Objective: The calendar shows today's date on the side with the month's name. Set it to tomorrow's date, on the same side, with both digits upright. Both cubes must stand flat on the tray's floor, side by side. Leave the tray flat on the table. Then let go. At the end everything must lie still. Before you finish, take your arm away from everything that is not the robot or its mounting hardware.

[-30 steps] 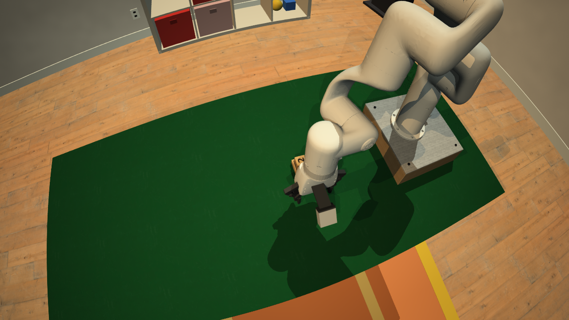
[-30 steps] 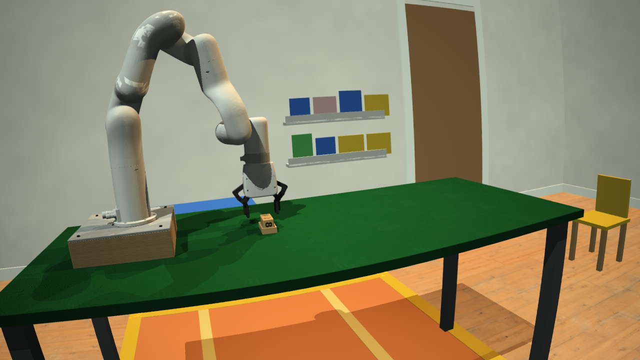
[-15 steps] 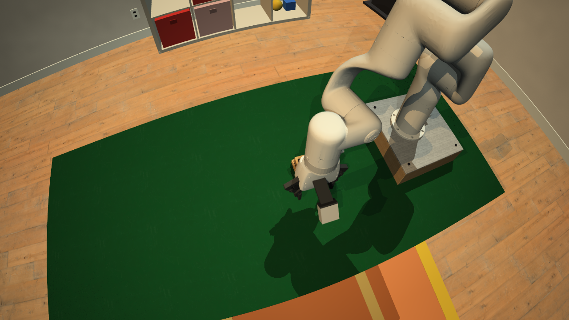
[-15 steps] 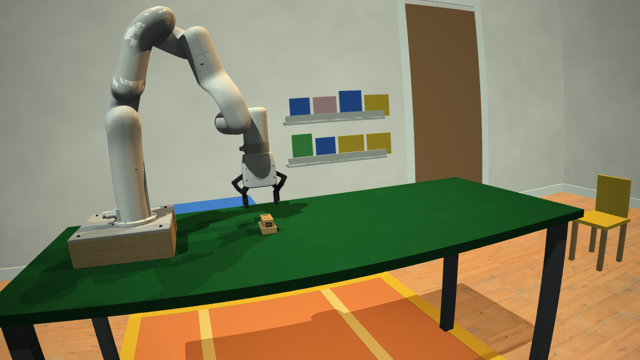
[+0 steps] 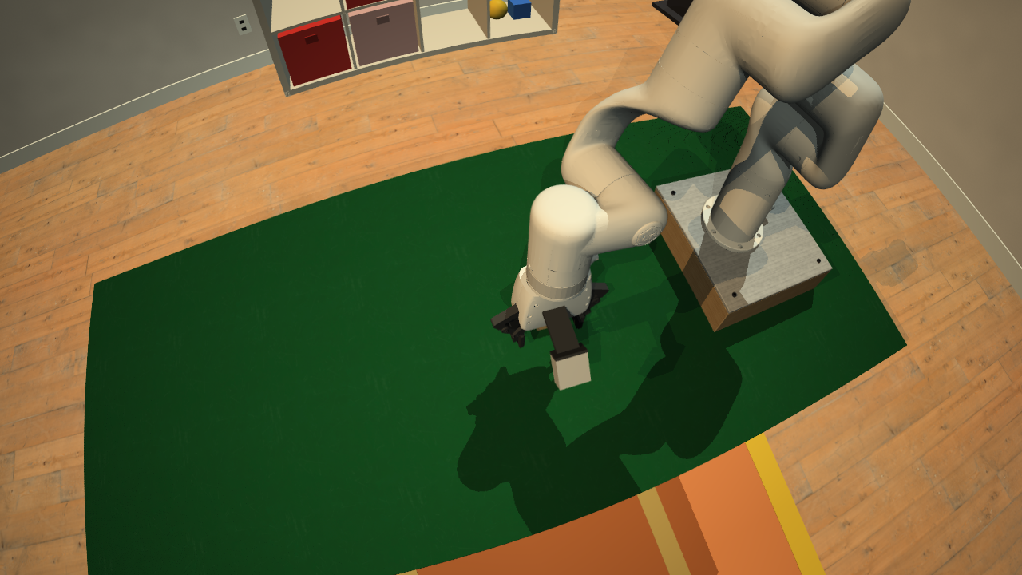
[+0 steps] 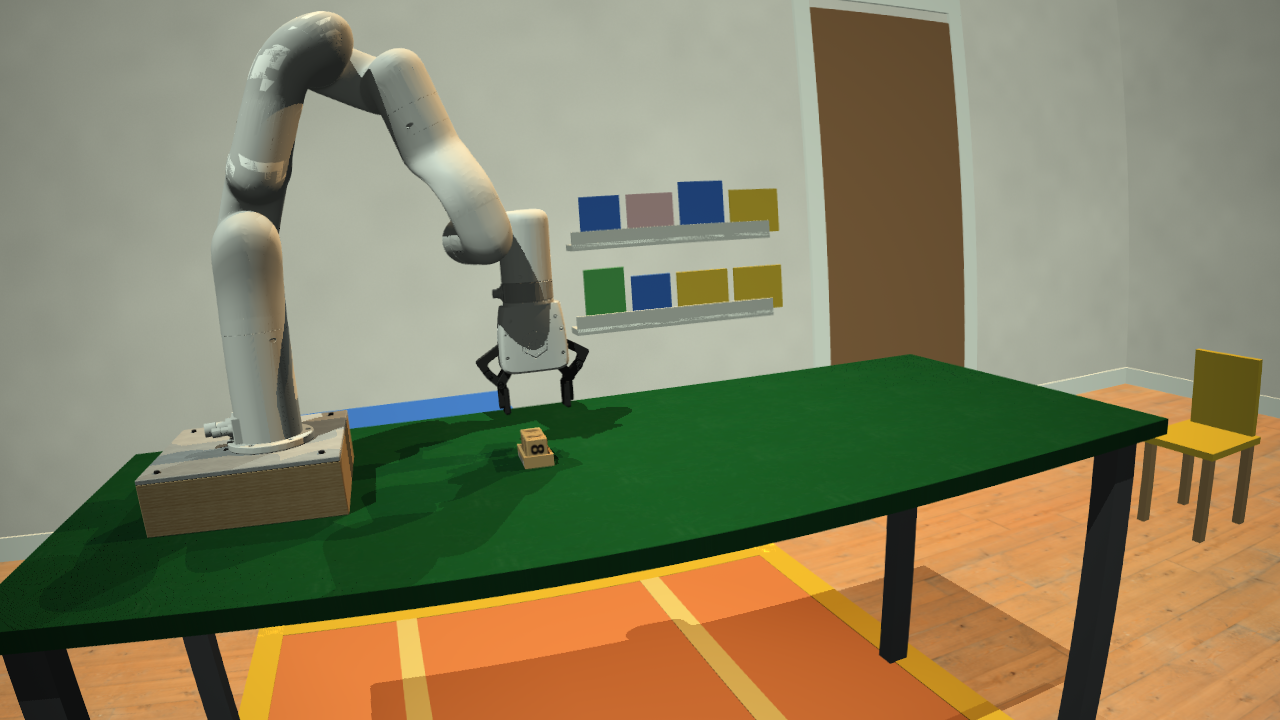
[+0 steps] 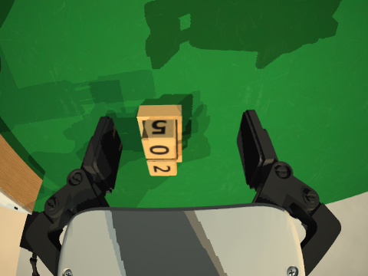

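Note:
The gripper [image 5: 550, 335] [image 6: 537, 407] [image 7: 178, 114] is open and empty, pointing down above the table. The small light wooden tray [image 6: 537, 462] [image 7: 160, 111] stands below it, left of the middle between the fingers in the wrist view. Two number cubes stand in it in a row. One cube [image 7: 159, 149] shows a 5 on its shaded end face and a 0 on top. The other cube [image 6: 537, 449] [image 7: 162, 169] shows a 2 on top and an 8 on its end face. The gripper mostly hides the calendar in the top view. I cannot read the month or date side.
The green table top [image 5: 286, 400] [image 6: 760, 447] [image 7: 215, 69] carries the arm's wooden base block [image 5: 771, 264] [image 6: 246, 501] [image 7: 17, 172], to the left of the tray in the exterior view. The arm's shadows fall across the table. Shelves and a yellow chair [image 6: 1226, 402] stand away from the table.

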Controlling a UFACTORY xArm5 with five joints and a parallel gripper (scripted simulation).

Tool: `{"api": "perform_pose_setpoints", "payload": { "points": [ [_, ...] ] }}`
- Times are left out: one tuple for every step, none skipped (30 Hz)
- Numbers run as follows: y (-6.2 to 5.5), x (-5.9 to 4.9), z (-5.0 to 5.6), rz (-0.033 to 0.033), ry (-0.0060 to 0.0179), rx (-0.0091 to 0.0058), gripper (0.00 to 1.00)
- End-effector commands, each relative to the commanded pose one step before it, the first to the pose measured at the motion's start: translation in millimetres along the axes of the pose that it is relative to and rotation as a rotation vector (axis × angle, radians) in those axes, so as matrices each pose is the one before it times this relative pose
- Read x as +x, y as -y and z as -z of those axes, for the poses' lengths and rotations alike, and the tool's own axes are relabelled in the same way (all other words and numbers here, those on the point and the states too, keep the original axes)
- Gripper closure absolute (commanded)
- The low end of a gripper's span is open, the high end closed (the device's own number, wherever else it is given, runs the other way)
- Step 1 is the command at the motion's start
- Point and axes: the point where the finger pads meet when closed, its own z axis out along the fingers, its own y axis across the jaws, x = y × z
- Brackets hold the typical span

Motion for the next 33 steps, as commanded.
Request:
{"api": "perform_pose_setpoints", "payload": {
  "points": [
    [-9.11,-9.45,2.46,0.00027,-0.00065,-0.00294,0.00],
    [-2.60,-3.35,0.49,0.00000,-0.00003,0.00001,0.00],
    [-2.12,-2.73,0.40,0.00000,-0.00003,0.00000,0.00],
    [-1.40,-1.81,0.27,0.00000,-0.00002,0.00000,0.00],
    [-0.64,-0.83,0.12,0.00000,-0.00001,0.00000,0.00],
    [-0.11,-0.14,0.02,0.00000,0.00000,0.00000,0.00],
    [-0.10,-0.13,0.02,0.00000,0.00000,0.00000,0.00],
    [-0.60,-0.79,0.12,-0.00001,-0.00001,-0.00001,0.00],
    [-1.30,-1.73,0.26,-0.00001,-0.00002,-0.00002,0.00],
    [-1.96,-2.65,0.40,-0.00002,-0.00003,-0.00003,0.00],
    [-2.51,-3.31,0.49,-0.00001,-0.00003,-0.00002,0.00],
    [-2.76,-3.57,0.53,0.00000,-0.00003,0.00000,0.00],
    [-2.57,-3.32,0.49,0.00000,-0.00003,0.00000,0.00],
    [-2.07,-2.65,0.39,0.00000,-0.00002,0.00000,0.00],
    [-1.35,-1.76,0.26,0.00000,-0.00002,0.00000,0.00],
    [0.00,0.00,0.00,0.00000,0.00000,0.00000,0.00],
    [0.00,0.00,0.00,0.00000,0.00000,0.00000,0.00],
    [-0.61,-0.81,0.12,0.00000,-0.00001,0.00000,0.00],
    [-0.10,-0.14,0.02,0.00000,0.00000,0.00000,0.00],
    [-0.11,-0.14,0.02,0.00000,0.00000,0.00000,0.00],
    [-0.65,-0.85,0.13,0.00000,-0.00001,0.00000,0.00],
    [-1.42,-1.87,0.28,0.00000,-0.00002,0.00000,0.00],
    [-2.14,-2.87,0.43,0.00000,-0.00002,0.00000,0.00],
    [-2.61,-3.36,0.50,0.00000,-0.00003,0.00000,0.00],
    [-2.75,-3.51,0.52,0.00000,-0.00003,0.00000,0.00],
    [-2.53,-3.21,0.47,0.00000,-0.00003,0.00000,0.00],
    [-2.01,-2.55,0.37,0.00000,-0.00002,0.00000,0.00],
    [-1.31,-1.69,0.25,0.00000,-0.00001,0.00000,0.00],
    [-0.60,-0.77,0.11,0.00000,-0.00001,0.00000,0.00],
    [-0.10,-0.13,0.02,0.00000,0.00000,0.00000,0.00],
    [-0.11,-0.14,0.02,0.00000,0.00000,0.00000,0.00],
    [-0.65,-0.85,0.13,0.00000,-0.00001,0.00000,0.00],
    [0.00,0.00,0.00,0.00000,0.00000,0.00000,0.00]
  ]
}}
